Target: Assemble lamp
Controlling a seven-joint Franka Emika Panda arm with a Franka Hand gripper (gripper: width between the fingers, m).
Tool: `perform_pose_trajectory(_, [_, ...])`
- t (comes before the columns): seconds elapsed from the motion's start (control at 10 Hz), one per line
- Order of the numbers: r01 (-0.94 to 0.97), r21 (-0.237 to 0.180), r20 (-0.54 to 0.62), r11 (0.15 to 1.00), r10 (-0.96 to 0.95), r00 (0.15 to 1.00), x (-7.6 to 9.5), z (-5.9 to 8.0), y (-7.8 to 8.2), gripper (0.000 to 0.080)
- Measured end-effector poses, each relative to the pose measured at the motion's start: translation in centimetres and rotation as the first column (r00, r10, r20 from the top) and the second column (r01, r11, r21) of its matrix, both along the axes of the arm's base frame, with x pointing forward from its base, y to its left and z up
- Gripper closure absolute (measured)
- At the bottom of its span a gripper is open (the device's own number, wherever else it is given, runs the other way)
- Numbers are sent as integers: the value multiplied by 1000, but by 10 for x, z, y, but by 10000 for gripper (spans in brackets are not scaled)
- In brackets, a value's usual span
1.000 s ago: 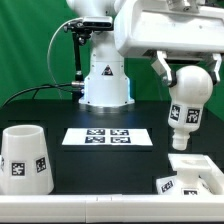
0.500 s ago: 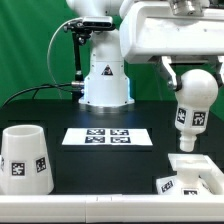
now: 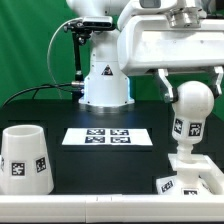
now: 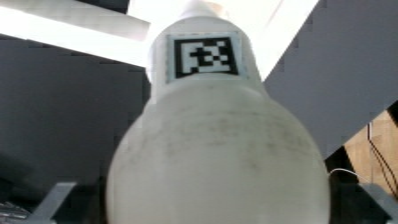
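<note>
Fingers (image 3: 167, 87) closed on the bulb (image 3: 190, 115) hold it upright at the socket (image 3: 186, 160) of the base (image 3: 200, 182), where a slight tilt could jam it.

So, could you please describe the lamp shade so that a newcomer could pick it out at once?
Start at the black table and find the marker board in its middle. At the exterior view's left of it, nearer the front, stands the shade. It is the only large tapered cup, open on top, unlike the round-headed bulb and flat base opposite.
</note>
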State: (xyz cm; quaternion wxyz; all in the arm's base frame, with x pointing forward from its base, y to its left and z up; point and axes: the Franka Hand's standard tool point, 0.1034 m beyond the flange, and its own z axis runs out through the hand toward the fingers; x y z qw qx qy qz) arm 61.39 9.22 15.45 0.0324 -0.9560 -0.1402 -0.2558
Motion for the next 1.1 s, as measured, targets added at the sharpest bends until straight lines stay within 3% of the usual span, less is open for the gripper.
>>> perform_pose_trajectory(0.6, [31, 10, -20, 999, -31, 999, -2, -18, 4, 232])
perform_pose_trajectory(1.1, [75, 4, 42, 997, -75, 996, 4, -19, 2, 232])
